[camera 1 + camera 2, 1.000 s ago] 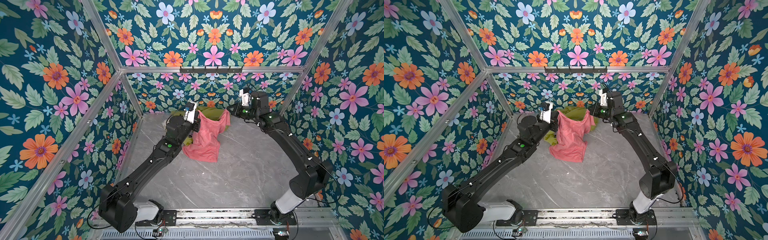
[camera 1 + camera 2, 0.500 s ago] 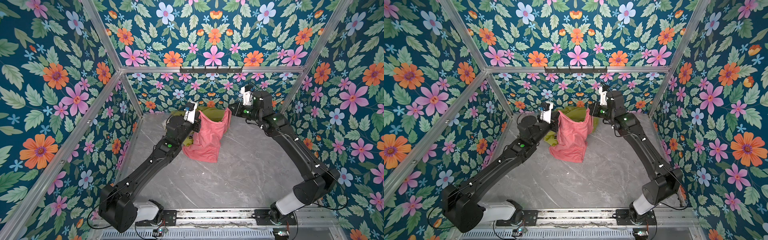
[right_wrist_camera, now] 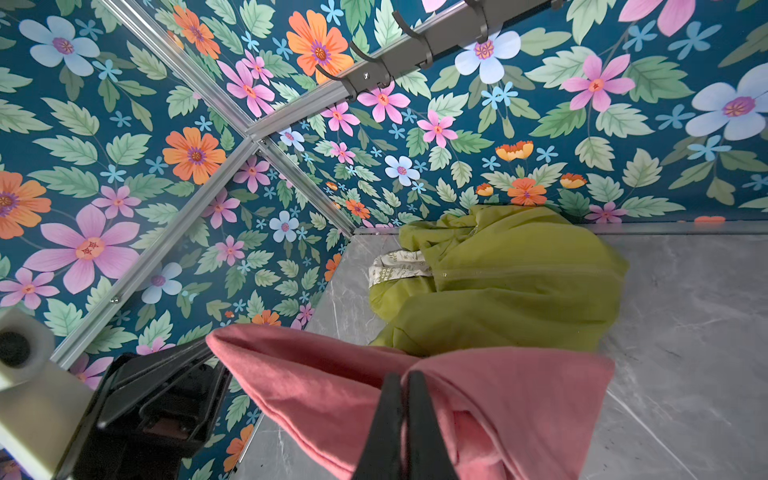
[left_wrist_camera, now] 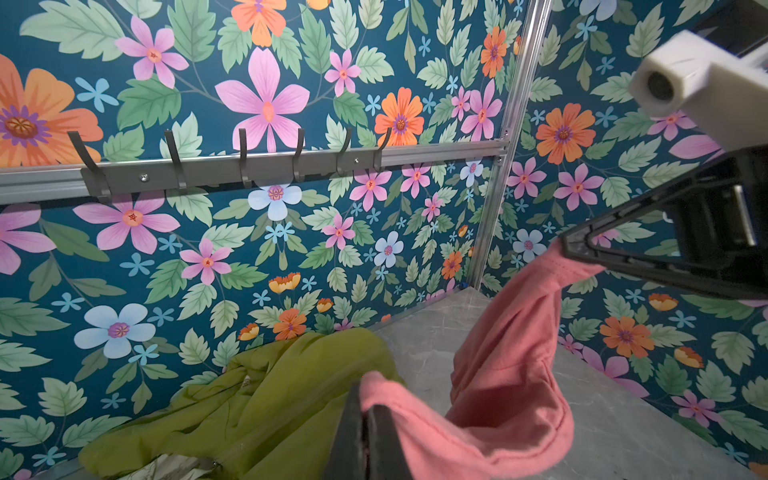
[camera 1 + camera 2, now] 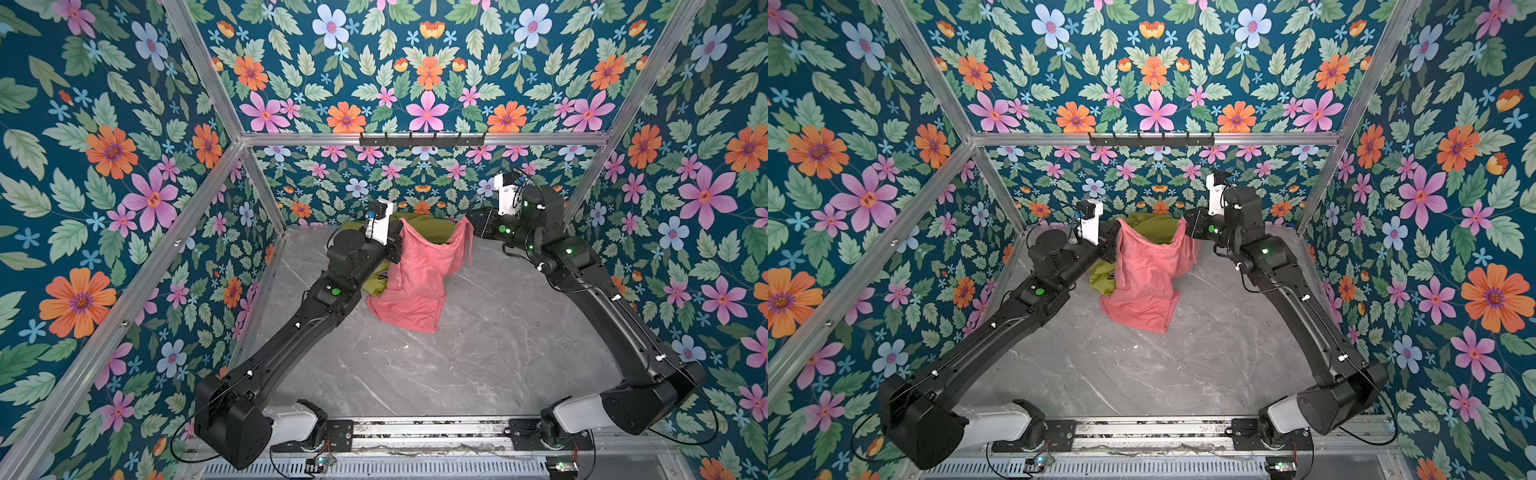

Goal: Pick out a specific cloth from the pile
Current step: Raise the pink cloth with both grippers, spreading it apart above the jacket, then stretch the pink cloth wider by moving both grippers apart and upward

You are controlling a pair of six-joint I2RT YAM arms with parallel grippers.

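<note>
Grey marble table, bare over most of the side of the pile nearest the arm bases. The pile sat at the table's far edge against the flowered wall. It was mostly one big olive-green garment, and both wrist views showed it too.

The cloth, salmon pink, hung in front of the pile, stretched between the two grippers by its top edge, which sagged in the middle. In both top views its lower end lay crumpled on the table on the near side of the pile, next to a green flap of the pile sticking out on the left.

Left gripper was raised at the pile's left side, jaws pressed together, pinching the cloth's left top corner. Right gripper was raised at the pile's right side, jaws also pressed together on the right top corner, pink fabric bunched around the tips.

Cream patterned piece poked out at the pile's edge, partly tucked under the green fabric. Could not tell what it was.
</note>
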